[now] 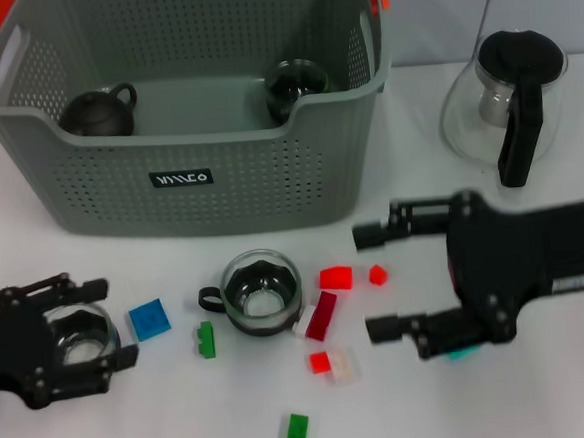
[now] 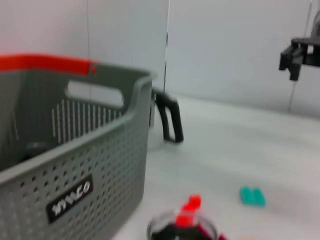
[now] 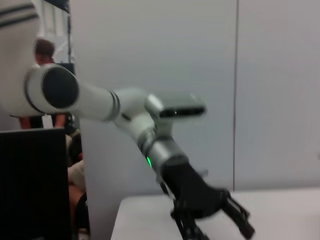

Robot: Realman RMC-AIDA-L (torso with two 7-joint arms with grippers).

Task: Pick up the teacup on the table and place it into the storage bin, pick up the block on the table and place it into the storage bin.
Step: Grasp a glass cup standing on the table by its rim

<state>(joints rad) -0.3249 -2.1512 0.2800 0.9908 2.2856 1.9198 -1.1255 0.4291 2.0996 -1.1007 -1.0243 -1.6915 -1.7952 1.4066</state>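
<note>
**Two cups in the bin, two on the table, bricks scattered between the arms**

The storage bin (image 1: pixel 184 176) stands at the far left of the table, grey and perforated, with orange clips on its handles and a black label on its near wall. Inside it, a dark teacup (image 1: pixel 96 112) lies at the left and a glass teacup (image 1: pixel 296 85) at the right.

Near the bin's front wall, a second glass teacup (image 1: pixel 261 291) with a dark handle stands upright on the table. The left gripper (image 1: pixel 75 336) is low at the near left edge; its fingers stand apart above another glass cup (image 1: pixel 76 332).

The right gripper (image 1: pixel 382 281) hovers at the right, its two fingers wide apart and pointing left toward the bricks. These lie loose around the central teacup: a blue block (image 1: pixel 150 319) to its left, a green block (image 1: pixel 206 339) beside that, red blocks (image 1: pixel 335 278) to the right, and another green one (image 1: pixel 296 432) nearest the robot.

A glass pitcher (image 1: pixel 510 104) with a black handle stands at the far right.
</note>
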